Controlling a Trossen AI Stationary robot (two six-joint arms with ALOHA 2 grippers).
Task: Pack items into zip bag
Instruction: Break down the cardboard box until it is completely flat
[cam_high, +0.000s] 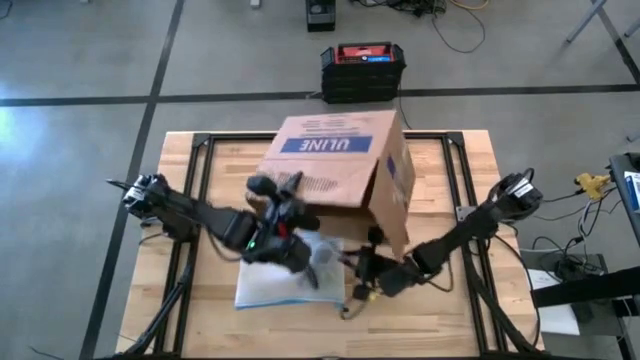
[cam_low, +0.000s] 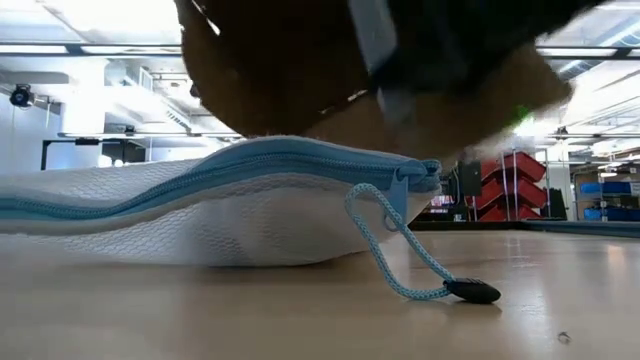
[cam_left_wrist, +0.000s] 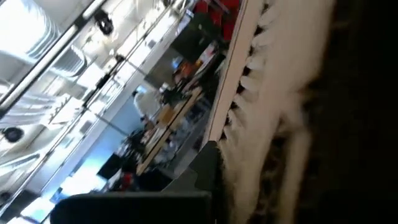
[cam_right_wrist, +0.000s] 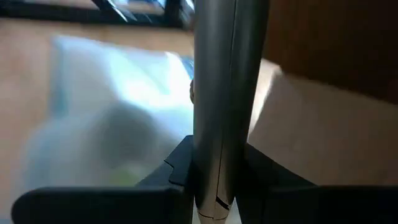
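The zip bag (cam_high: 272, 288) is a white mesh pouch with a light blue zip (cam_low: 250, 160). It lies flat on the table's near middle, and its cord pull (cam_low: 470, 291) rests on the wood. My left gripper (cam_high: 292, 245) hangs over the bag. The right part of its wrist view is filled by a pale jagged edge (cam_left_wrist: 261, 93) and a dark mass that I cannot name. My right gripper (cam_high: 374, 266) sits at the bag's right edge, shut on a grey metal rod (cam_right_wrist: 214, 93). The bag (cam_right_wrist: 112, 99) shows behind the rod. My right gripper pinches the grey rod near its lower end (cam_right_wrist: 214, 186) between its two fingers. The rod runs along the fingers and sticks out ahead of them, toward the bag and the box. Whether its far end touches anything is out of view.
A brown ULINE cardboard box (cam_high: 340, 165) lies tipped on its side at the table's far middle, its open flap (cam_high: 395, 215) reaching down beside my right gripper. A brown blur and a dark gripper body (cam_low: 420, 60) hang low over the bag. Bare wood (cam_high: 470, 300) shows toward the near right.
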